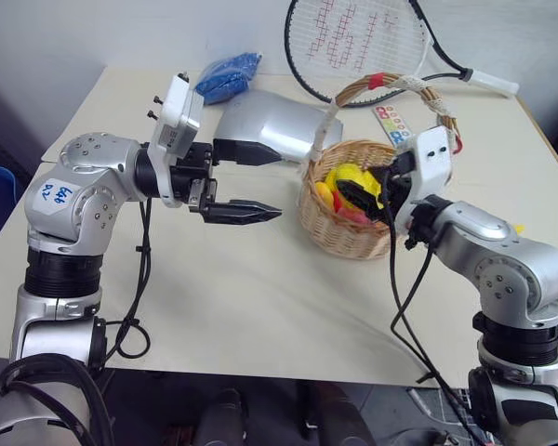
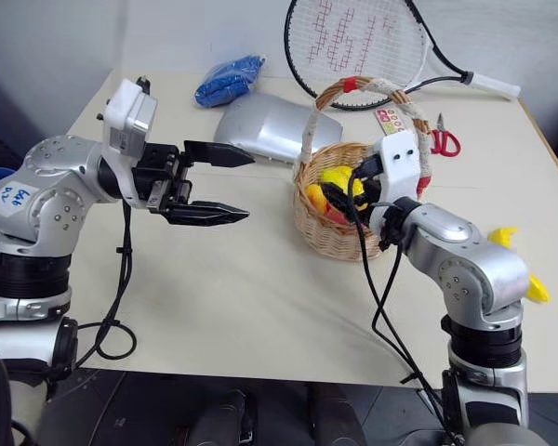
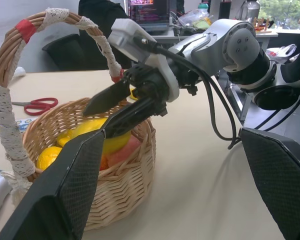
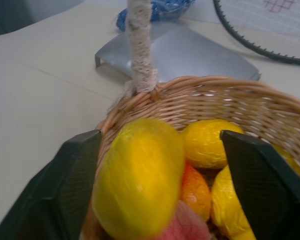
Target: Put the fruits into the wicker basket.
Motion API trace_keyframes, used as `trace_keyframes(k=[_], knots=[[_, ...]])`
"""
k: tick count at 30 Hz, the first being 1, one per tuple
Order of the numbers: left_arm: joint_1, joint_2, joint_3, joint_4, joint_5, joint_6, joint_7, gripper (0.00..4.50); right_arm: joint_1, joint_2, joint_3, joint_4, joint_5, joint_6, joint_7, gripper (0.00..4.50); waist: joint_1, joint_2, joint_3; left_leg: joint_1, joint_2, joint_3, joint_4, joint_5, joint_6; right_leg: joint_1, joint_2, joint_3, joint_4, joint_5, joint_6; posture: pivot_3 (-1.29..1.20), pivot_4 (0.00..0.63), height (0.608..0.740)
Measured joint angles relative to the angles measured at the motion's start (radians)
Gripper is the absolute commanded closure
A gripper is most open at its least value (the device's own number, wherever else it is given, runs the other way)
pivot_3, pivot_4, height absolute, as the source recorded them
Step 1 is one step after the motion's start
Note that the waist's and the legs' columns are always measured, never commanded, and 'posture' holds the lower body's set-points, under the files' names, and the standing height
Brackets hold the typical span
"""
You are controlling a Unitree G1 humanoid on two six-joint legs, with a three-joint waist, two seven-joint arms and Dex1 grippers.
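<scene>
Yellow fruit (image 4: pixel 137 180) hangs between the right fingers (image 4: pixel 80 175), spread over the wicker basket (image 1: pixel 339 232); left fingers (image 1: pixel 242 212) spread too.

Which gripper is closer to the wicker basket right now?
Right. The right gripper sits open over the wicker basket rim, above the fruits. The left gripper hovers open over the table, apart from the basket's left side.

Silver jointed arms; black cables; white wrist camera housings; black jaws; handwritten white label on the left arm (image 1: pixel 58 193).
</scene>
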Motion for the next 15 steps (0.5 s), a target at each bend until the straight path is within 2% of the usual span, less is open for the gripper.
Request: trace_keyframes(k=[5, 9, 11, 13, 15], knots=[[-0.036, -0.025, -0.01, 0.024, 0.002, -0.021, -0.005, 0.0, 0.099, -0.046, -0.134, -0.119, 0.135, 0.076, 0.036, 0.04, 0.002, 0.0, 0.0, 0.0, 0.0, -0.002, -0.001, 0.0, 0.002, 0.0, 0.001, 0.0, 0.001, 0.0, 0.0, 0.0, 0.15, 0.74], [-0.044, -0.032, -0.015, 0.057, 0.014, -0.031, -0.015, 0.0, 0.352, -0.182, -0.377, -0.213, 0.375, 0.14, 0.159, 0.04, 0.007, 0.0, 0.0, -0.001, 0.0, -0.003, -0.001, -0.001, 0.002, 0.002, 0.001, -0.001, 0.0, 0.0, 0.0, 0.0, 0.15, 0.74], [-0.044, -0.031, -0.015, 0.068, 0.017, -0.033, -0.02, 0.0, 0.464, -0.236, -0.485, -0.217, 0.425, 0.144, 0.211, 0.04, 0.008, 0.0, 0.0, 0.0, -0.001, -0.003, 0.0, -0.002, 0.005, 0.003, 0.001, 0.0, -0.003, 0.001, 0.001, 0.0, 0.15, 0.74], [-0.047, -0.035, -0.022, 0.069, 0.018, -0.036, -0.031, 0.0, 0.701, -0.315, -0.645, -0.197, 0.375, 0.117, 0.331, 0.04, 0.017, 0.001, 0.0, 0.001, -0.002, -0.003, -0.001, -0.002, 0.006, 0.005, 0.002, 0.0, -0.005, 0.001, 0.002, 0.0, 0.15, 0.74], [-0.05, -0.031, -0.02, 0.078, 0.019, -0.037, -0.04, 0.0, 0.945, -0.358, -0.761, -0.109, 0.228, 0.007, 0.487, 0.04, 0.025, 0.001, 0.0, 0.004, -0.005, -0.002, -0.001, -0.002, 0.006, 0.007, 0.006, 0.0, -0.007, 0.001, 0.002, 0.0, 0.15, 0.74]])
